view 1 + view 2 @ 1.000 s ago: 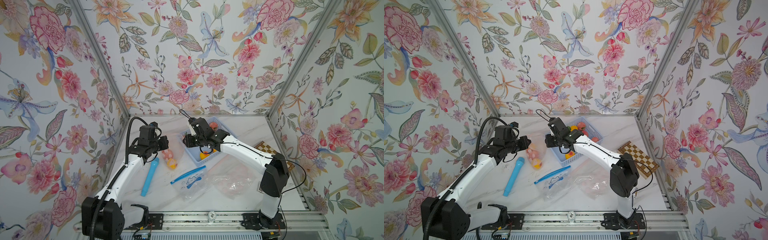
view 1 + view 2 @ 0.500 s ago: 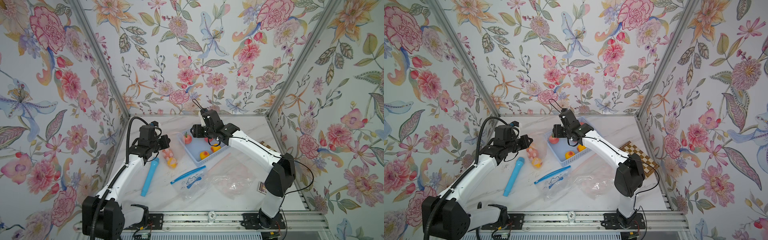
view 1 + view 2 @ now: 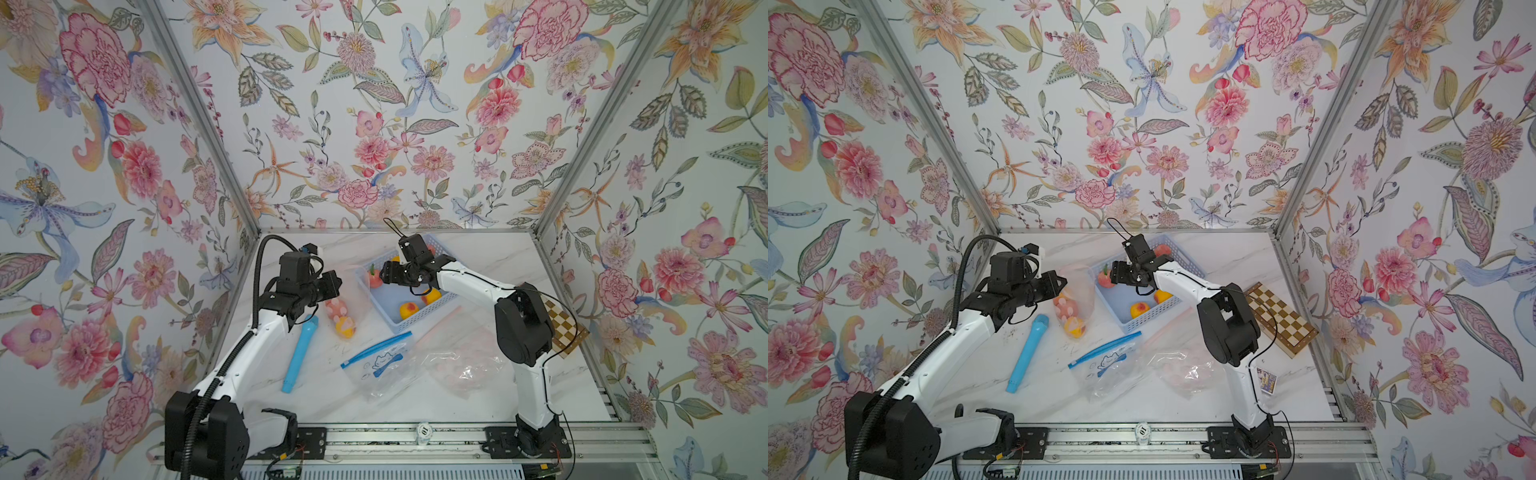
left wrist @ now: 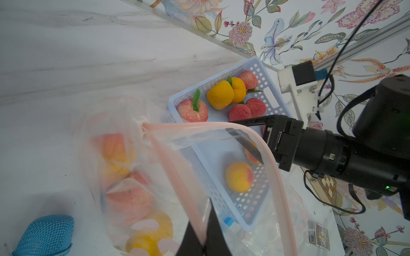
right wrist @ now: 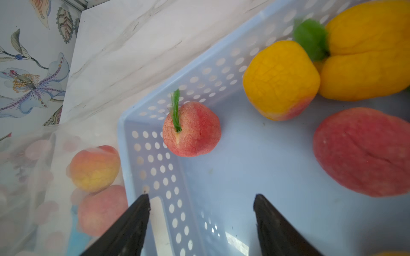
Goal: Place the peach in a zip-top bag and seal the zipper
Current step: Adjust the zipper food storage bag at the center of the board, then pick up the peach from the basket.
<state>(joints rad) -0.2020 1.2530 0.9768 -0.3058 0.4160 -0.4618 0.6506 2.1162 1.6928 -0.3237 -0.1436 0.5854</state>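
A pink-zippered zip-top bag [image 4: 221,127] stands open beside the blue basket [image 3: 415,322], and my left gripper [image 4: 203,230] is shut on its rim. In both top views the left gripper [image 3: 332,286] holds the bag [image 3: 1077,286] up. Several peaches [image 4: 131,197] lie inside it. My right gripper [image 5: 201,197] is open and empty above the basket's corner [image 5: 155,177]. Just ahead of its jaws sits a red peach [image 5: 192,130] with a green leaf, close to the right gripper [image 3: 384,276] in a top view. More peaches [image 5: 279,82] lie loose in the basket.
A blue microphone [image 3: 300,353] lies left of the bag. A blue-zippered bag [image 3: 376,361] and a crumpled pink bag [image 3: 465,365] lie in front of the basket. A chessboard [image 3: 561,328] sits against the right wall, with a small card [image 3: 1265,380] nearer the front.
My right arm lifted and drew back over the basket, then dipped toward its left corner with the jaws spreading. The left arm held still with the bag.
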